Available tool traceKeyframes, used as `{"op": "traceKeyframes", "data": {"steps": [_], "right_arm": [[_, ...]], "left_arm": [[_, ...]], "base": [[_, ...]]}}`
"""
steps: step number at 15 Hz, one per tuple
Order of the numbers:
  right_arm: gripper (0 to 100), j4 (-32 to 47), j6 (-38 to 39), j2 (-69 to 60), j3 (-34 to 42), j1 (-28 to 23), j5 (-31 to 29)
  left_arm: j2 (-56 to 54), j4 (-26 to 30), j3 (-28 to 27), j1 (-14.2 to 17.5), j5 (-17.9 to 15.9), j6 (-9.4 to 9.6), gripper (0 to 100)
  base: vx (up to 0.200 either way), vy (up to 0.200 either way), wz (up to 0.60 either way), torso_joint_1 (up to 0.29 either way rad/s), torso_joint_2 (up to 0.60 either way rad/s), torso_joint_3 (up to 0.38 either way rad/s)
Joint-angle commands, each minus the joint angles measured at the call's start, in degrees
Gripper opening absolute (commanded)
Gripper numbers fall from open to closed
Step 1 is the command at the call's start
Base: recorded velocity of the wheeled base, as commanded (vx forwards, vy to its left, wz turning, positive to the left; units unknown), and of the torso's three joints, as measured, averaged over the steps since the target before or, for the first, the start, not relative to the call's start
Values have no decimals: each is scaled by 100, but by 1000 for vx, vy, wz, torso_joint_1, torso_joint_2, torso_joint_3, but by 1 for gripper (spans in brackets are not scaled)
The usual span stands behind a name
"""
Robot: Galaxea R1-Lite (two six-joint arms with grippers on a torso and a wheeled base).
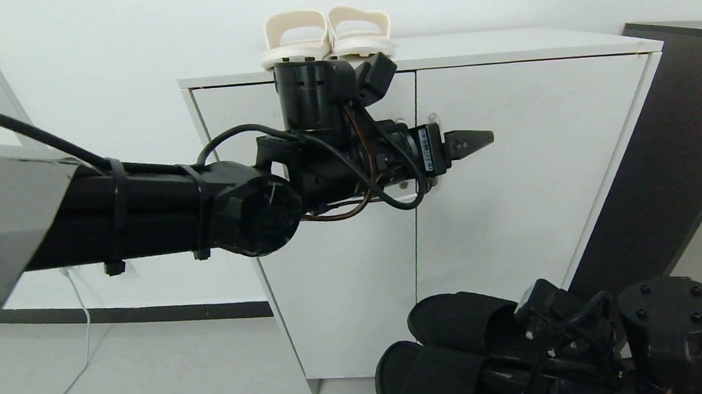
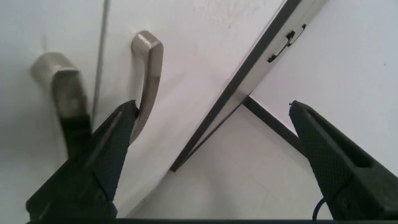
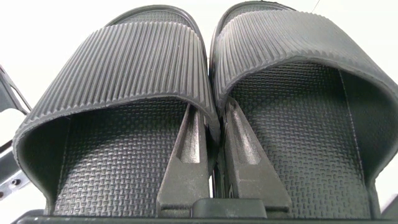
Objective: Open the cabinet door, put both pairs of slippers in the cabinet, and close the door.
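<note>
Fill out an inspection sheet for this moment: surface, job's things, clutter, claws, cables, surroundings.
Surface: white cabinet top, carrying one pair of slippers.
Job's things: cream slippers side by side on the cabinet top; black slippers held low in front of the cabinet; cabinet doors both look shut; two metal handles where the doors meet.
Clutter: nothing seen.
Claws: left claw open, one finger beside a handle, not gripping it; right claw shut on the black slippers' adjoining inner walls.
Cables: black cables looped behind the left claw; white cord trailing down to the floor.
Surroundings: white wall, dark baseboard, grey floor, dark panel beside the cabinet.
</note>
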Motion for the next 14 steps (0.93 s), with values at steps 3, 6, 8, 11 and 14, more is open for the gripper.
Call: {"op": "traceKeyframes", "data": {"steps": [3, 6, 8, 11, 14], "right_arm": [[0, 2, 2, 15, 1, 3, 11], [0, -7, 11, 6, -8, 3, 28], [0, -7, 11, -20, 9, 12, 55], [0, 2, -16, -284, 255, 118, 626], [0, -7, -341, -381, 449, 135, 846]], "left_arm": [[128, -14, -115, -31, -1, -3, 0], [32, -23, -54, -40, -1, -3, 0], [-109, -14, 78, -49, -9, -3, 0], [-294, -32, 395, -190, -9, 15, 0], [-540, -41, 676, -357, -1, 15, 0]], "base": [[0, 0, 0, 0, 0, 0], [0, 0, 0, 0, 0, 0], [0, 0, 0, 0, 0, 0], [0, 0, 0, 0, 0, 0], [0, 0, 0, 0, 0, 0]]}}
